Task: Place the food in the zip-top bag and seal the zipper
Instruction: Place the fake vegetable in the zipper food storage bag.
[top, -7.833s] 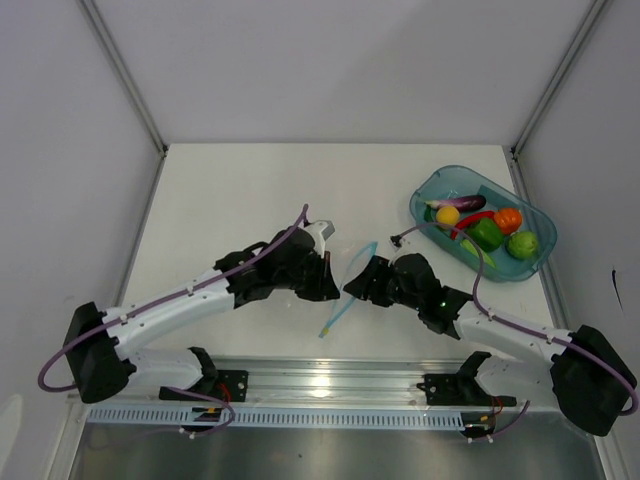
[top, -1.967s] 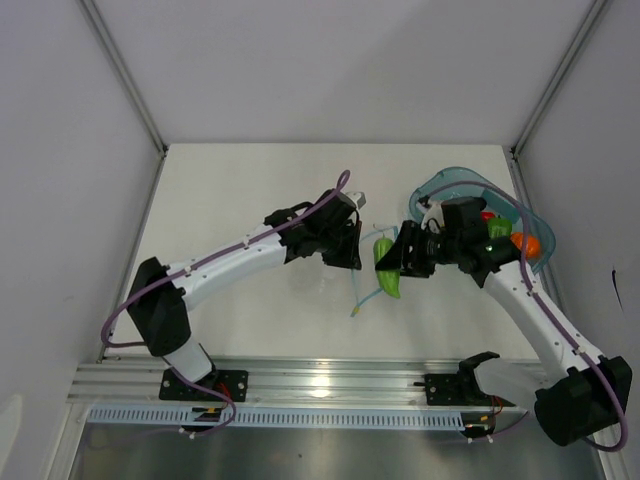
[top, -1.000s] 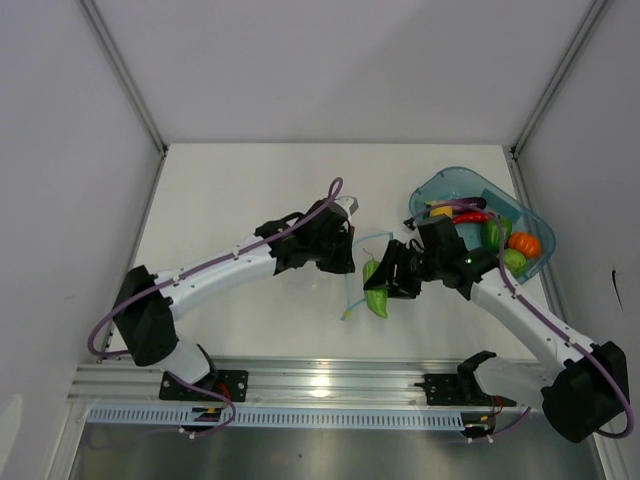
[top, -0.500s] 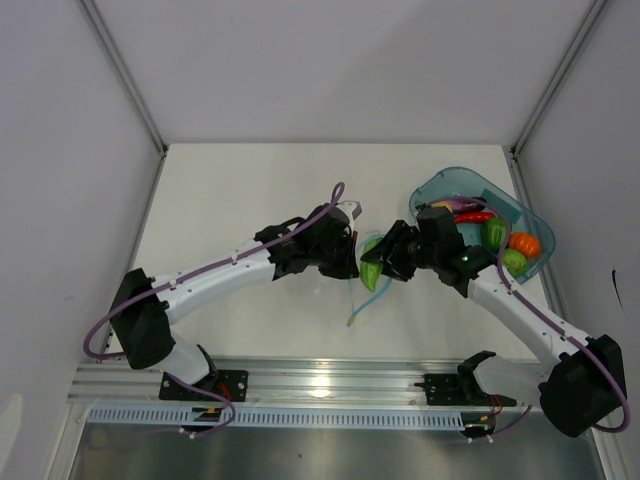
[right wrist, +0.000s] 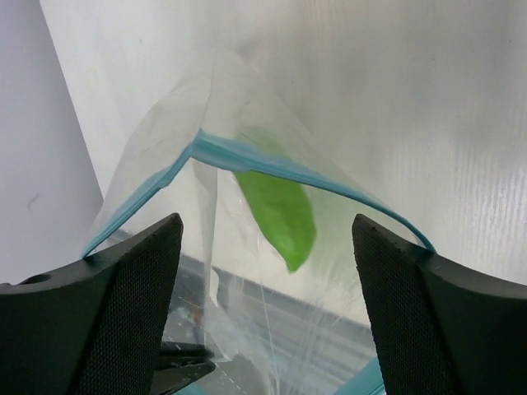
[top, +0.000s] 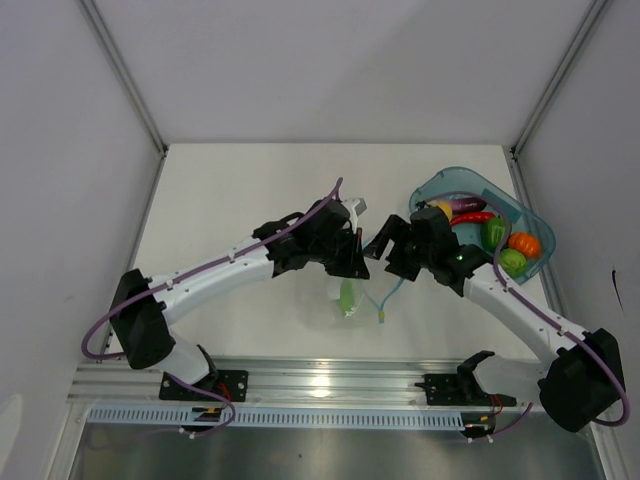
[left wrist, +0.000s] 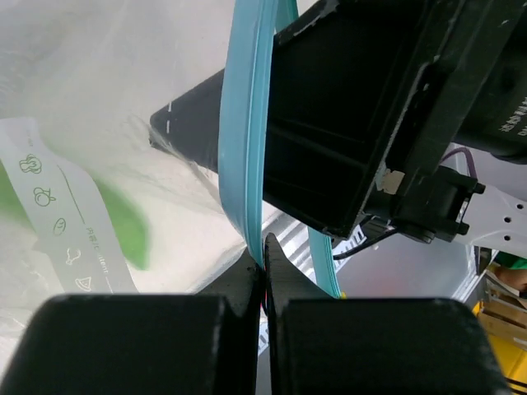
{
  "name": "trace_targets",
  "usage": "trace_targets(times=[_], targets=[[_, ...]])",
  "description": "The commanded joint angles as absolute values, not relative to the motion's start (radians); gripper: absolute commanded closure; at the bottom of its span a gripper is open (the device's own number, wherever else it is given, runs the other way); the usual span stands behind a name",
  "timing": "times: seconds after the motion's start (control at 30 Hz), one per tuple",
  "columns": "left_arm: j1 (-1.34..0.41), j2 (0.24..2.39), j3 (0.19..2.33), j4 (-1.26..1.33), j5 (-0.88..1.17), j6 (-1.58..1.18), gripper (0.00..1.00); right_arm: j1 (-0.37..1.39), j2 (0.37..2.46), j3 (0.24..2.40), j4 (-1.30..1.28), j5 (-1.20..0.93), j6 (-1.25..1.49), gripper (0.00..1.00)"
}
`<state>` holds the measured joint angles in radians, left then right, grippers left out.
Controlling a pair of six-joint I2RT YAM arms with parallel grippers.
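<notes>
Pinches the zipper (left wrist: pixel 245 123) in the left tool (left wrist: pixel 263 251), jaws closed tight on the blue strip, above the middle of the table (top: pixel 230 190). Hangs the bag (right wrist: pixel 239 99) from that grip, mouth gaping toward the right tool (right wrist: pixel 268 271). Has that tool spread wide and empty, just beside the mouth, gripping nothing. Holds one green pepper (right wrist: pixel 278 210) inside the bag, below the zipper. Cannot tell whether the bag's bottom meets the table. Leaves the other pieces in the tray (top: pixel 470 172) at the table's right side, well apart from the bag: eggplant (top: pixel 465 204), red pepper (top: pixel 472 216), lemon (top: pixel 443 210), second green pepper (top: pixel 492 233), orange (top: pixel 524 243), lime (top: pixel 513 261).
</notes>
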<state>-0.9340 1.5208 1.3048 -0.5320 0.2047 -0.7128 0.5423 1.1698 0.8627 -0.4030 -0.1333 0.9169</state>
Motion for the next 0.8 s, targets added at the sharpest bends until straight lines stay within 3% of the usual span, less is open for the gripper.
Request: trace_targets(times=[0.0, 0.3, 0.47, 0.6, 0.77], targets=[[-0.937, 1.509, 1.342, -0.505, 0.245, -0.738, 0.99, 0.548, 1.152, 0.948, -0.440, -0.087, 0.844, 0.14], [-0.913, 1.514, 1.330, -0.525, 0.222, -0.718, 0.99, 0.549, 1.003, 1.049, -0.624, -0.014, 0.769, 0.12], [-0.894, 1.509, 1.295, -0.526, 0.215, -0.706, 0.99, 0.529, 0.931, 1.106, -0.703, 0.057, 0.684, 0.01], [-0.890, 1.505, 1.281, -0.526, 0.218, -0.698, 0.99, 0.416, 0.952, 1.140, -0.750, 0.026, 0.618, 0.01], [-0.890, 1.505, 1.266, -0.519, 0.230, -0.696, 0.99, 0.114, 1.043, 1.149, -0.720, -0.116, 0.534, 0.01]])
